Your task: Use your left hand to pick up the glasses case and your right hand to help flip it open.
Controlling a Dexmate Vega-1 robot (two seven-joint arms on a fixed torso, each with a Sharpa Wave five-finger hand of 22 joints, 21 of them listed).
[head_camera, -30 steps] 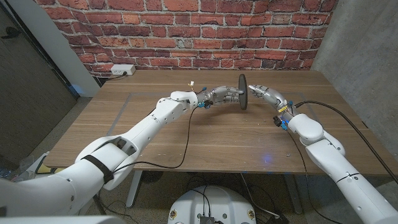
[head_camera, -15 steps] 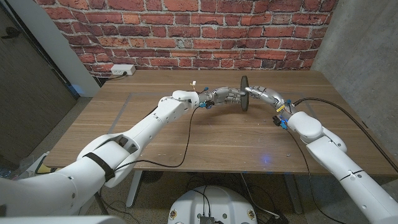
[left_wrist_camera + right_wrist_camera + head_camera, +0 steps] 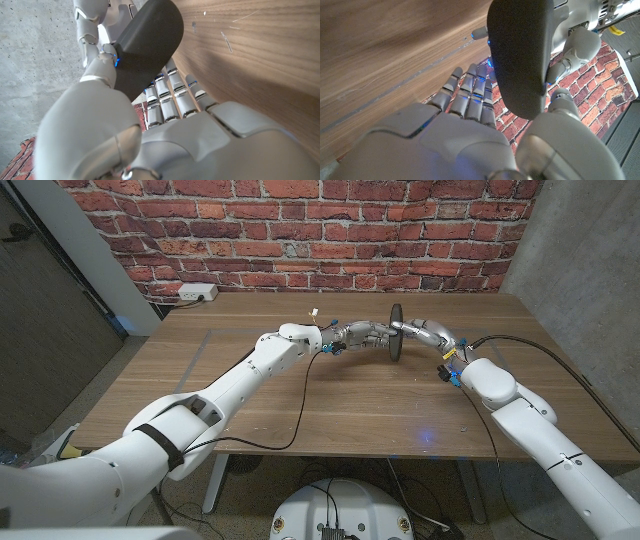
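**Case held up on edge between both hands**

The dark case point(image 3: 396, 331) stands on its edge above the table point(image 3: 330, 395), caught between the two hands near the table's middle, toward the far side. From the head view it shows as a thin upright oval, seen edge-on.

The left hand point(image 3: 362, 335) reaches in from its own side and grips the case: in the left wrist view the fingers point(image 3: 172, 97) lie straight along one edge of the case point(image 3: 145, 45) while the thumb presses the opposite edge, so the case is pinched between them.

The right hand point(image 3: 418, 329) meets the case from the opposite side. In the right wrist view its fingers point(image 3: 470, 92) run nearly straight and close together just beside the case point(image 3: 522, 50), and its thumb sits at the case's near rim. Whether this hand truly clamps the case or only touches it I cannot tell.

The case's seam is not clear in any view, so I cannot tell if the lid has parted.

A white power strip point(image 3: 194, 293) lies well apart from both hands, at the far left edge of the table by the brick wall point(image 3: 300, 230).
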